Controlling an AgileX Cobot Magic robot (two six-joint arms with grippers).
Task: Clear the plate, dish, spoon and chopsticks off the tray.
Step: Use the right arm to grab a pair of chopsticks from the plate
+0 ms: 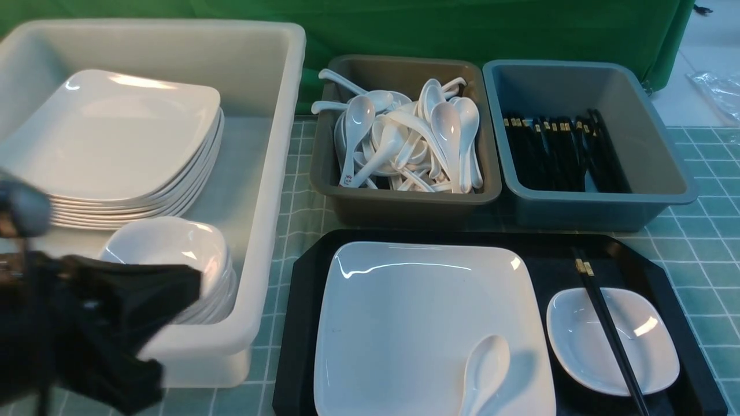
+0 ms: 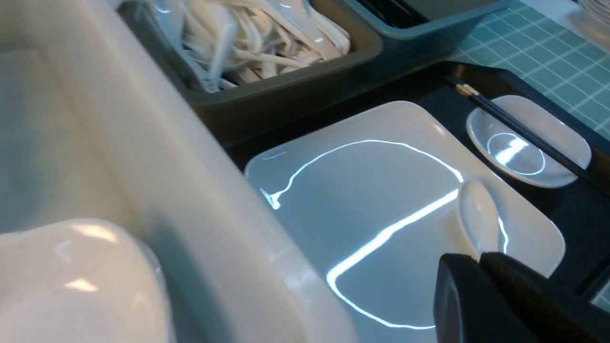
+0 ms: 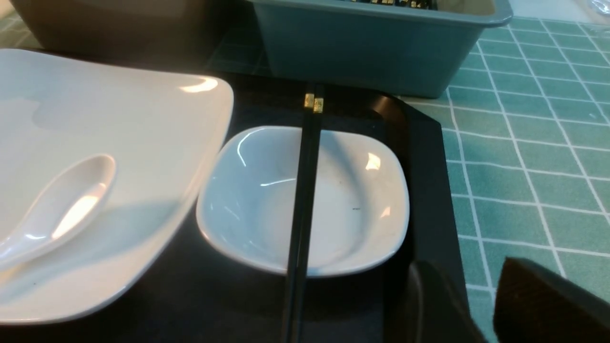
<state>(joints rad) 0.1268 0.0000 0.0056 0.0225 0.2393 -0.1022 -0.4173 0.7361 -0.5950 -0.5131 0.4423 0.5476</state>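
Note:
The black tray [image 1: 555,254] holds the large white plate [image 1: 416,323] with the white spoon [image 1: 485,370] lying on its near right corner. The small white dish [image 1: 636,346] sits to the plate's right, and the black chopsticks [image 1: 607,329] lie across it. My left gripper [image 1: 193,283] is blurred, over the near end of the white tub, left of the tray. In the left wrist view it [image 2: 476,259] is shut and empty. My right gripper [image 3: 469,267] is open and empty, over the tray's right rim [image 3: 424,157] beside the dish [image 3: 357,200]. It is out of the front view.
A white tub [image 1: 272,173] at the left holds a stack of plates [image 1: 115,144] and a stack of dishes [image 1: 173,248]. Behind the tray stand a brown-grey tub [image 1: 404,202] full of spoons and a blue-grey tub [image 1: 653,150] with chopsticks. A green checked cloth [image 1: 705,242] covers the table.

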